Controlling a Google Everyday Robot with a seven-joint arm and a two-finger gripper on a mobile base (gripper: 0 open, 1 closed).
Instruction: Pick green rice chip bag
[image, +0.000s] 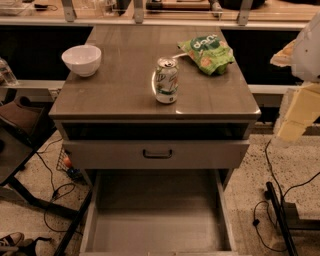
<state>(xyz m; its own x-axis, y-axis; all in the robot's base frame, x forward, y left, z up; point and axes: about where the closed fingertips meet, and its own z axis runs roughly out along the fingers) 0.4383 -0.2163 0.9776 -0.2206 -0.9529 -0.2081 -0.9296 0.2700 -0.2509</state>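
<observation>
The green rice chip bag (208, 52) lies crumpled on the back right of the grey cabinet top (120, 90). It is bright green with white lettering and tan chip pictures. A green-and-white soda can (166, 80) stands upright in front of it and to its left, apart from the bag. My gripper (296, 107) shows at the right edge of the camera view as a white and pale-yellow shape. It is off the cabinet's right side, higher than the bag and well apart from it.
A white bowl (81, 59) sits at the cabinet's back left. The upper drawer (157, 153) is slightly out and the bottom drawer (157, 220) is pulled fully open. Cables (272, 200) lie on the floor at right, and a dark stand (20, 150) is at left.
</observation>
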